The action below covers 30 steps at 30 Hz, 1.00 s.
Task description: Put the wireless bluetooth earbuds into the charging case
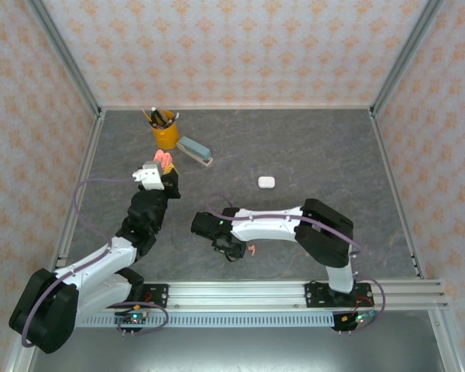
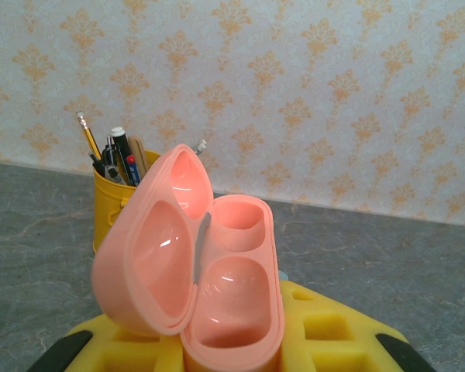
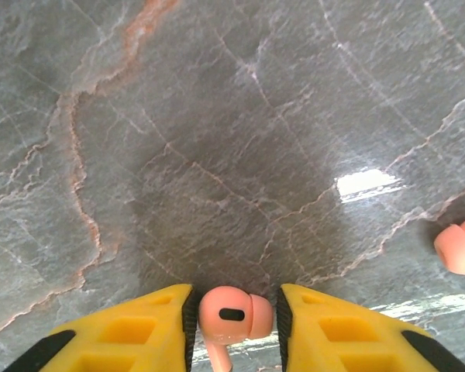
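left gripper point(image 2: 225, 350): yellow fingers point(image 2: 337, 333) clamped on the base of the pink charging case point(image 2: 234, 291), which stands up between them.
lid point(image 2: 151, 252): swung open, leaning left of the fingers; 2 hollow wells in the base face the camera.
right gripper point(image 3: 234, 329): 2 fingers point(image 3: 139, 329) close on either side of 1 salmon-pink earbud point(image 3: 231, 312); whether the pads press it I cannot tell.
earbud stem: trails back between the fingers.
second pink earbud point(image 3: 459, 246): on the table point(image 3: 217, 116), right of the right finger, apart from it.
white case point(image 1: 266, 182): closed, well apart from the right fingers.
pencil cup point(image 2: 110, 209): beyond the left fingertips, behind the pink case.
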Each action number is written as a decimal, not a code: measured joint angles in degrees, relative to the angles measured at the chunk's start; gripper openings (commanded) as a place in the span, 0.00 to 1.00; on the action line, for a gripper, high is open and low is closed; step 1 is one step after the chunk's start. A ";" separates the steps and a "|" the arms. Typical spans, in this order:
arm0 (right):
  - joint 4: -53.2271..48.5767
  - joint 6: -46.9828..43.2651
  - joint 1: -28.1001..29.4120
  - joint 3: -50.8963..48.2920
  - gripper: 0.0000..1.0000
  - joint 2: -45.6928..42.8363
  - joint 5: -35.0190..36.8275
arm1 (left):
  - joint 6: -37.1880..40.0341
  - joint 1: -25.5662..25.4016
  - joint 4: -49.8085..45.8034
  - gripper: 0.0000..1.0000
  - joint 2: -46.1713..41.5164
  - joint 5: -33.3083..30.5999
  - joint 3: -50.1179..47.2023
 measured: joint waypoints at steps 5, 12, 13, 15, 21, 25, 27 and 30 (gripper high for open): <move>-0.09 -0.57 -0.20 -0.02 0.29 0.00 -0.22 | 0.00 0.00 0.00 0.00 0.07 0.00 0.00; 0.04 -4.52 -1.79 0.00 0.26 -0.02 -1.81 | 0.00 0.00 -0.02 0.00 0.35 0.66 0.00; 0.04 -5.18 -2.05 0.02 0.26 -0.02 -1.99 | -0.02 0.00 -0.02 0.00 0.35 0.94 0.00; 0.26 -6.88 -2.80 0.04 0.26 -0.07 -1.92 | -0.02 0.00 -0.02 0.00 0.35 1.49 0.00; 1.57 -12.26 -5.88 0.04 0.26 -0.11 0.83 | 0.00 0.00 -0.07 0.00 0.35 3.23 0.00; 1.38 -17.88 -6.67 1.38 0.26 -0.11 2.84 | 0.02 0.00 -0.09 0.00 0.35 4.57 0.00; 0.63 -21.66 -6.67 3.87 0.25 0.02 4.00 | 0.02 0.00 -0.11 0.00 0.35 4.90 0.00; -0.74 -26.99 -6.67 8.41 0.25 1.07 5.62 | 0.02 0.00 -0.13 0.00 0.33 5.51 0.00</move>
